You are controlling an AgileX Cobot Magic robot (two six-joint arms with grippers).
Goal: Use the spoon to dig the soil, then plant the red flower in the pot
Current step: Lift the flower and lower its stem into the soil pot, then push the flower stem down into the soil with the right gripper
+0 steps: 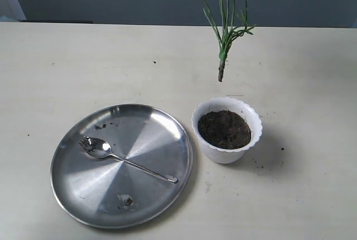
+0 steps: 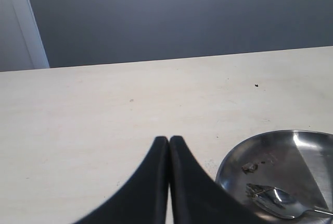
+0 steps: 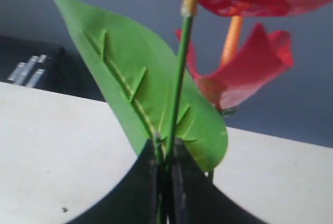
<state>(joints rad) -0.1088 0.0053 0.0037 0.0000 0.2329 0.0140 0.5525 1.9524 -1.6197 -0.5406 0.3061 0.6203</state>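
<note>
The white scalloped pot [image 1: 227,130] stands right of the plate, filled with dark brown soil [image 1: 224,129]. The silver spoon [image 1: 120,157] lies on the steel plate [image 1: 167,134], its bowl dirty with soil; its bowl also shows in the left wrist view [image 2: 278,198]. The red flower hangs in the air above and behind the pot, with its green stems and grassy blades [image 1: 226,33] pointing down. My right gripper [image 3: 165,148] is shut on the flower's stems, with the green leaf [image 3: 135,83] and red blooms [image 3: 244,75] beyond the fingers. My left gripper [image 2: 169,140] is shut and empty, well above the table beside the plate [image 2: 234,161].
Crumbs of soil lie on the plate [image 1: 125,200] and on the table around the pot. A dark wall runs behind the table's far edge. A dark object [image 3: 31,67] sits off the table in the right wrist view.
</note>
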